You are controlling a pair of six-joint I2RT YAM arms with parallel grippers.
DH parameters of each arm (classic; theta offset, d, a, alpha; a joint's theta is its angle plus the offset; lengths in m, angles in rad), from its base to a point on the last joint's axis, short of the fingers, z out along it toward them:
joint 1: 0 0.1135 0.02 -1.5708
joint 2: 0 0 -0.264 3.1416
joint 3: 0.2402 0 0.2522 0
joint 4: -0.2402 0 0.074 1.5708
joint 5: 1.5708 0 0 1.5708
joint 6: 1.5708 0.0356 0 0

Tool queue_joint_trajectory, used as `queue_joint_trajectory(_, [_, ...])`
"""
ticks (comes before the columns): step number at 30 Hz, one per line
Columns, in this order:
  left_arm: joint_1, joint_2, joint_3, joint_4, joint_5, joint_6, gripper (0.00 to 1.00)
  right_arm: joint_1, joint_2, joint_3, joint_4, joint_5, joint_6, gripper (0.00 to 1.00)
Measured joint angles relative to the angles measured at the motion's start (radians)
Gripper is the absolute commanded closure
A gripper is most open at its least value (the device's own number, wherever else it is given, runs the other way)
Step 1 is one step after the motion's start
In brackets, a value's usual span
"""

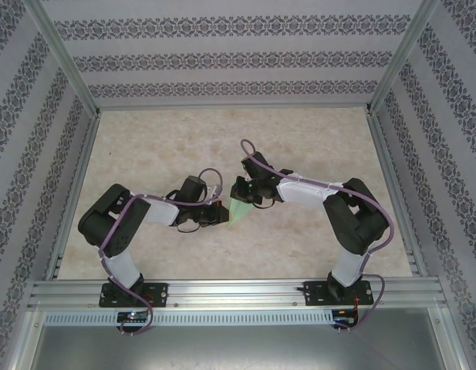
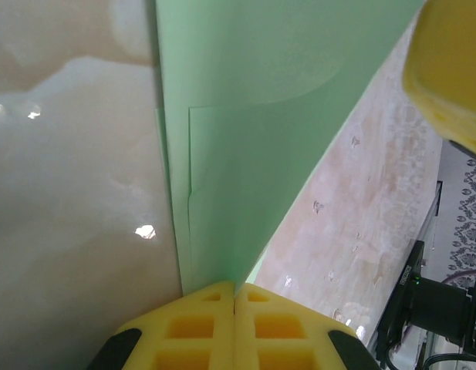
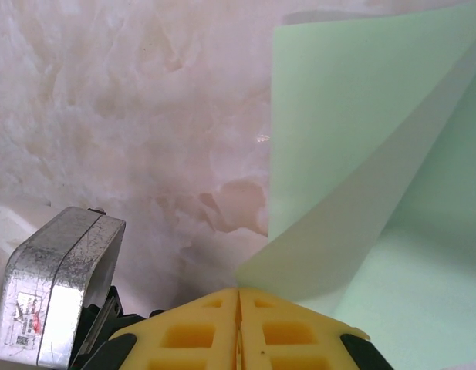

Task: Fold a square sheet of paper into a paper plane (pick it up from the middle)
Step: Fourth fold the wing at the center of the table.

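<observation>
Marbled beige tabletop (image 1: pixel 183 146), patterned walls (image 1: pixel 238 62) on three sides, and both arms reaching inward to meet near the middle. From above I've got the left arm (image 1: pixel 118 223) bent at the elbow with its forearm running right. The right arm (image 1: pixel 353 220) is folded the same way, its forearm running left. The left gripper (image 1: pixel 213 213) and right gripper (image 1: pixel 245 191) sit close together, with the pale green paper (image 1: pixel 238 210) between them as a small pointed wedge.

Left wrist camera now: the yellow pads are pressed together on the left gripper (image 2: pixel 234 297), and the pale green paper (image 2: pixel 253 154) narrows straight down into that seam, so it's pinched there. I can see layered edges and a crease on its face, which the overhead view doesn't give me. One yellow finger (image 2: pixel 446 77) of the other gripper sits at the paper's far corner.

Right wrist: jaws shut on the right gripper (image 3: pixel 238 301), with a raised flap of the paper (image 3: pixel 353 139) coming right to the tips. I can't tell whether it's actually nipped. A silver metal block (image 3: pixel 56 285) sits at lower left.
</observation>
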Motion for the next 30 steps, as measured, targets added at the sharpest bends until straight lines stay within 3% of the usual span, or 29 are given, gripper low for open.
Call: queue_joint_trajectory(30, [0.033, 0.043, 0.044, -0.042, 0.08, -0.05, 1.0, 0.0, 0.071, 0.012, 0.011, -0.001, 0.01, 0.91])
